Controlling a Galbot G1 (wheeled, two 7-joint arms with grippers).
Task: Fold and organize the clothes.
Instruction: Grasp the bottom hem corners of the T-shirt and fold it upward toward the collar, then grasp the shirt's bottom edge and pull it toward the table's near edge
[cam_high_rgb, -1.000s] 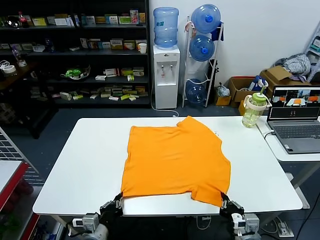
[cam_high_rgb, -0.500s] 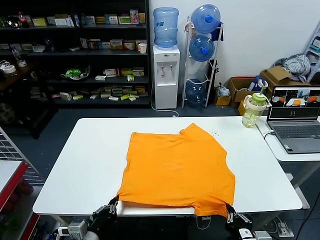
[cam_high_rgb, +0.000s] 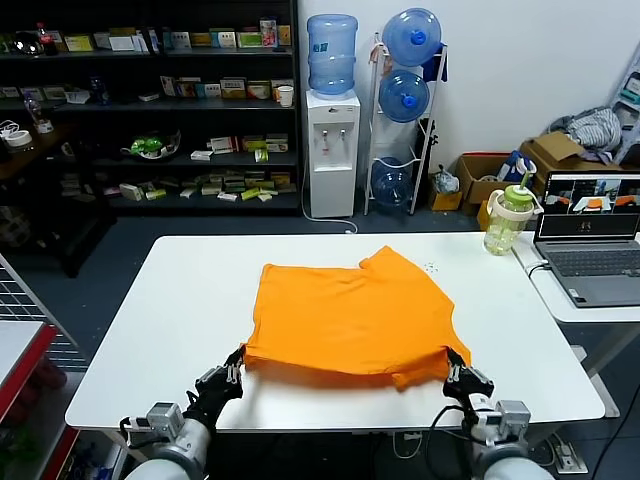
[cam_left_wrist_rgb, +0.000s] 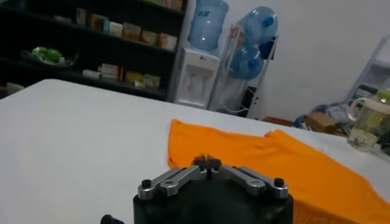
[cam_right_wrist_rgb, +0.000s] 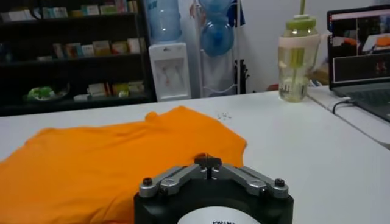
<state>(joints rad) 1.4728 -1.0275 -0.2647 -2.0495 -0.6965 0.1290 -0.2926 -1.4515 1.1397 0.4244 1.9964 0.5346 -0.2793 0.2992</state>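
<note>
The bright orange T-shirt (cam_high_rgb: 350, 315) lies spread on the white table (cam_high_rgb: 160, 330), neck end to the right. My left gripper (cam_high_rgb: 233, 366) is shut on its near left hem corner. My right gripper (cam_high_rgb: 456, 366) is shut on its near sleeve. Both held parts are lifted slightly, and the near side sags and wrinkles between them. In the left wrist view the shut fingertips (cam_left_wrist_rgb: 208, 162) pinch orange fabric, with the T-shirt (cam_left_wrist_rgb: 292, 167) stretching away. In the right wrist view the gripper (cam_right_wrist_rgb: 208, 161) is shut at the edge of the T-shirt (cam_right_wrist_rgb: 103, 164).
A green-lidded drink bottle (cam_high_rgb: 508, 222) stands on the white table's far right corner, and an open laptop (cam_high_rgb: 590, 240) on a side table at the right. Shelves, a water dispenser (cam_high_rgb: 331, 150) and bottle rack stand behind the table. Bare table shows left and right of the shirt.
Both grippers have come up over the table's front edge and moved away from me with the near hem corner and near sleeve. The shirt's near edge now lies farther from the front edge and is bunched.
</note>
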